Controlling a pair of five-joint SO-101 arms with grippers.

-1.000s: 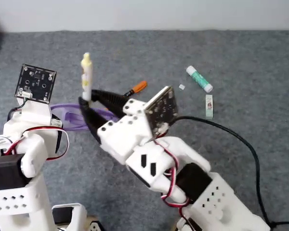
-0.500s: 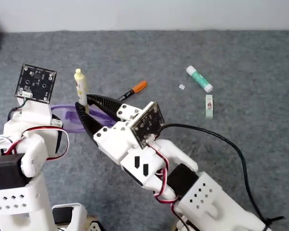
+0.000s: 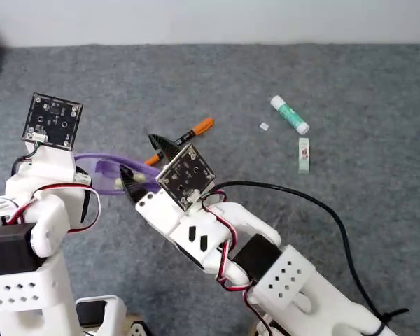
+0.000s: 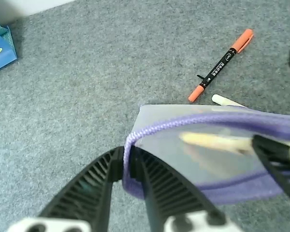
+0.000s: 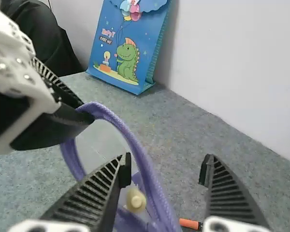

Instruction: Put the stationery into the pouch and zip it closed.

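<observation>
The clear pouch (image 4: 183,164) with a purple rim (image 5: 130,140) is held up over the left of the table (image 3: 101,168). My left gripper (image 4: 127,157) is shut on the rim at the pouch's end. My right gripper (image 3: 136,154) (image 5: 166,159) stands open at the pouch's mouth, one finger on either side of the rim. A pale yellow pen (image 4: 217,142) (image 3: 119,183) lies inside the pouch, its end (image 5: 135,199) close to one right finger. An orange marker (image 3: 196,130) (image 4: 222,65) lies on the carpet just beyond the pouch.
A green and white glue stick (image 3: 289,115), a small flat eraser (image 3: 304,155) and a tiny white bit (image 3: 264,127) lie at the far right. A blue gift bag (image 5: 130,43) (image 4: 0,46) stands at the wall on the left. The right arm's cable (image 3: 336,217) trails over the carpet.
My right gripper came down and to the left with the yellow pen, put it into the pouch and opened. The left arm kept still, holding the pouch.
</observation>
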